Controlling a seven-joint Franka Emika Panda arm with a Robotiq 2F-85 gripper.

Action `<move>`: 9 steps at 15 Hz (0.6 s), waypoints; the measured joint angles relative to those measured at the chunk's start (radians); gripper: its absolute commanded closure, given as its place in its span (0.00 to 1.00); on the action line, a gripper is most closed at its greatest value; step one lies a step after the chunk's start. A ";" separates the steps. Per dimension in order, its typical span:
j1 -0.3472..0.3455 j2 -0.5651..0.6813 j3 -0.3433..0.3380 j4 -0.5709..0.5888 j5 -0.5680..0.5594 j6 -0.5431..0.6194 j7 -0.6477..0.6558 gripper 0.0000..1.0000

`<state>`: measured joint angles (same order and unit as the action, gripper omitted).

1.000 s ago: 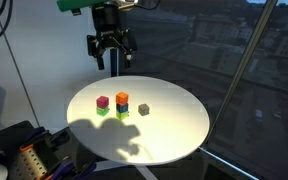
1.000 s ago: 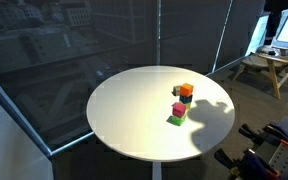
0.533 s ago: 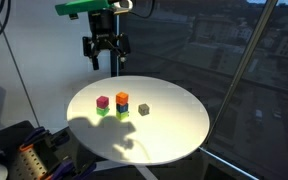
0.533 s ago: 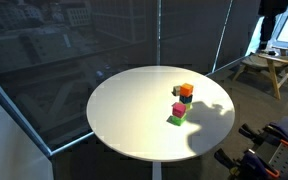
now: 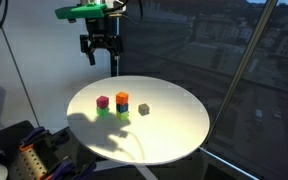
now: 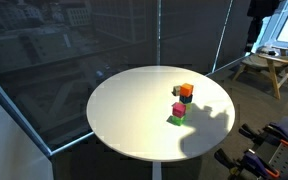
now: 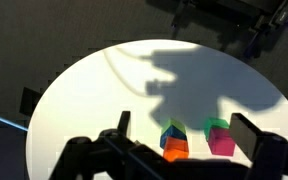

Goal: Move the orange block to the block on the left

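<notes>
The orange block (image 5: 122, 96) tops a stack on a blue block and a green block near the middle of the round white table (image 5: 174, 135). It also shows in the other exterior view (image 6: 187, 90) and in the wrist view (image 7: 174, 151). To its left in an exterior view, a pink block (image 5: 103, 101) sits on a green block; the pink block also shows in the wrist view (image 7: 221, 142). My gripper (image 5: 99, 52) hangs high above the table's near side, open and empty. Its two fingers frame the blocks in the wrist view (image 7: 184, 128).
A small dark grey block (image 5: 143, 108) lies alone to the right of the orange stack. Window glass surrounds the table. A wooden armchair (image 6: 267, 66) stands on the floor beyond it. Dark equipment (image 5: 19, 150) sits by the table's near side.
My gripper has dipped slightly and drifted left, toward the blocks, staying open. The blocks have not moved.
</notes>
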<state>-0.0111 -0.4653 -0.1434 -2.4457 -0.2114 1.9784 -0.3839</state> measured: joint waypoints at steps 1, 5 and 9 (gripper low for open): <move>0.001 0.005 0.005 0.000 0.012 0.015 0.011 0.00; 0.007 0.034 0.031 0.000 0.054 0.090 0.068 0.00; 0.021 0.070 0.055 0.001 0.102 0.168 0.104 0.00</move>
<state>0.0099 -0.3957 -0.0880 -2.4442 -0.1099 2.1462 -0.2798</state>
